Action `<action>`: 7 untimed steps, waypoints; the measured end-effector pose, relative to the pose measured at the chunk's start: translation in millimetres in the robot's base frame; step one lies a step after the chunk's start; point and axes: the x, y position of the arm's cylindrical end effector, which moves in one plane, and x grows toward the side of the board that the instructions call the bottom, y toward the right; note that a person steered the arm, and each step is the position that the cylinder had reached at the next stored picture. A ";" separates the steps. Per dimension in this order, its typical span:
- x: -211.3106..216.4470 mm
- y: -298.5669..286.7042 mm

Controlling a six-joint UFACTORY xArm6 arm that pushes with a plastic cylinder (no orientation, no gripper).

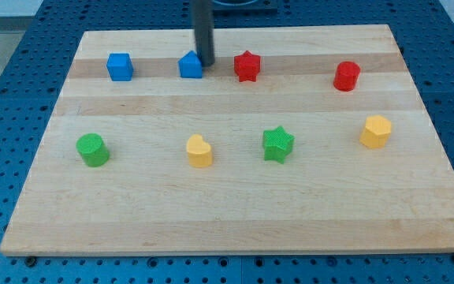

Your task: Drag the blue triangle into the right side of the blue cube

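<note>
Wooden board (235, 221) with coloured blocks

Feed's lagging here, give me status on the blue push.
My tip at blue triangle's right edge. Blue cube apart, to view's left. Nothing between them.

Near the board's (235, 229) top edge you have a row, left to right: blue cube (120, 66), blue triangle (190, 65), red star (247, 65), red cylinder (346, 76). My tip (206, 61) touches the triangle's right side. Below runs a second row: green cylinder (93, 150), yellow heart (199, 151), green star (277, 144), yellow hexagon (376, 131).
</note>
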 end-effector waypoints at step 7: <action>75.6 -55.7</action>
